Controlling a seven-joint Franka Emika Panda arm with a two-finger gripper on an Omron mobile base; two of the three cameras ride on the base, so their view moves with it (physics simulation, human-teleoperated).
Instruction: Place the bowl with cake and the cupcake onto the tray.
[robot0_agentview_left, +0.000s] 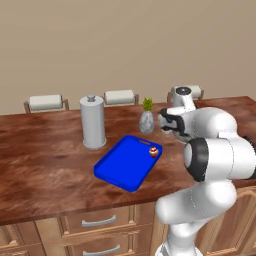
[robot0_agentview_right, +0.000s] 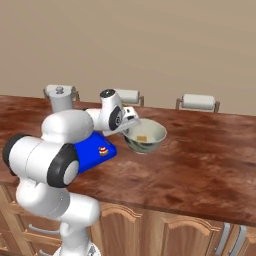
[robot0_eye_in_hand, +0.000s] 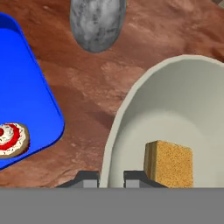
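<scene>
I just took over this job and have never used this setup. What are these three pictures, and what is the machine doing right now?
It is a white robot arm at a wooden kitchen counter. Two pictures look over it from behind, left and right; the third looks from its hand. On the counter lie a blue tray with the cupcake on it, a grey canister and a small vase. The gripper straddles the rim of the bowl holding a piece of cake, beside the tray. Whether it already squeezes the rim is unclear.
</scene>
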